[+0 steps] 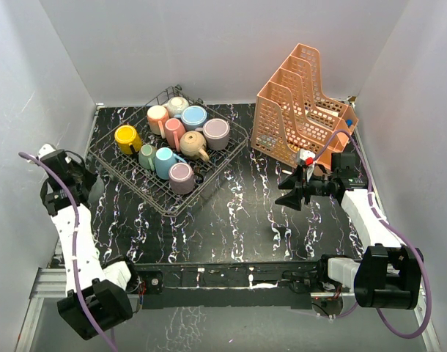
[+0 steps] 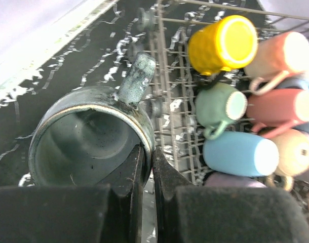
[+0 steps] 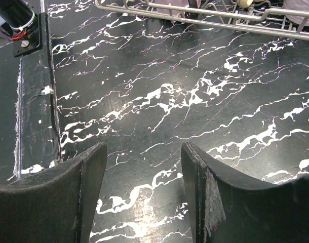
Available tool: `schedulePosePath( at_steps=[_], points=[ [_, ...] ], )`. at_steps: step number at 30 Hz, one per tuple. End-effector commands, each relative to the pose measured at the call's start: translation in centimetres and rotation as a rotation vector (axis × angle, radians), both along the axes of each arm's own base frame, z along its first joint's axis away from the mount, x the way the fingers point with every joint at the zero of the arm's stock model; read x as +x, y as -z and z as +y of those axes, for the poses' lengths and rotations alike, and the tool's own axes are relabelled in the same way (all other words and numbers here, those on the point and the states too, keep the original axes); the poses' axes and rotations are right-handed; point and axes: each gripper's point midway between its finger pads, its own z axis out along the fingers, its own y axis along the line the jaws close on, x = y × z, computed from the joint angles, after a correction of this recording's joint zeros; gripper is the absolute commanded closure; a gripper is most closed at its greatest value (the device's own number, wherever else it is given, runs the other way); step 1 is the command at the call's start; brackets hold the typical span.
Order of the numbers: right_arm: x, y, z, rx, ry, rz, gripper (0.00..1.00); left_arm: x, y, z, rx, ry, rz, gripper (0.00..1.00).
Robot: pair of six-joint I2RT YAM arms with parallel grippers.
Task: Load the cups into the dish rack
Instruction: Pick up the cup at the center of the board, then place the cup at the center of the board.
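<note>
- The left gripper [image 2: 148, 158] is nearly closed, pinching the rim wall of a grey-green glazed ceramic mug [image 2: 88, 136], with one finger inside the mouth and the other on the outer wall.
- The grey-green mug is tipped so that its open mouth faces the wrist camera. Its handle points away towards the dark grey square wire dish rack [image 2: 167, 126]. The mug is outside the rack, just beside its wall, over the black white-veined marble-pattern table [image 1: 245, 220].
- Ten cups already sit in the dish rack [image 1: 209, 187], packed close together. They are a yellow cup [image 1: 127, 138], a salmon cup [image 1: 157, 117], a cream cup [image 1: 178, 106], a blue cup [image 1: 193, 117], a lilac cup [image 1: 216, 133], a tan cup [image 1: 194, 144], a rose-pink cup [image 1: 174, 132], a small green cup [image 1: 146, 155], a light teal cup [image 1: 165, 161] and a mauve cup [image 1: 182, 177].
- The right gripper [image 3: 144, 167] holds its fingers partly apart around nothing, above bare table to the right of the rack.
- An orange perforated plastic tiered organizer [image 1: 297, 110] stands at the back right, right beside the rack.
- A small red mark and a small blue mark near the organizer's base may be labels, but they are too small to read.
</note>
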Motion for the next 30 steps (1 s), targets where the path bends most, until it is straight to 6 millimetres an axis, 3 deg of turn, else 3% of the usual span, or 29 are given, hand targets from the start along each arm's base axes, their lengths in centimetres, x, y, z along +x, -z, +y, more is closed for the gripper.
schedulePosePath(
  at_steps=[1,10,15,23,30],
  points=[
    [0.2,-1.5,0.2,0.020,-0.021,-0.067,0.38,2.0,-7.6,-3.3,-0.075,0.131,-0.254,1.00],
    [0.3,-1.4,0.1,0.016,-0.018,-0.064,0.37,4.3,-14.3,-12.3,-0.219,0.457,-0.470,1.00],
    [0.6,-1.4,0.1,0.013,-0.015,-0.059,0.37,4.4,-15.5,-19.0,-0.273,0.655,-0.484,1.00],
    [2.2,-0.9,-0.7,-0.026,0.063,-0.034,0.38,2.8,-15.8,-30.1,-0.302,0.959,-0.488,1.00],
    [4.8,-0.1,-2.9,-0.074,0.222,0.012,0.38,-0.2,-12.0,-41.4,-0.186,1.279,-0.383,1.00]
  ],
)
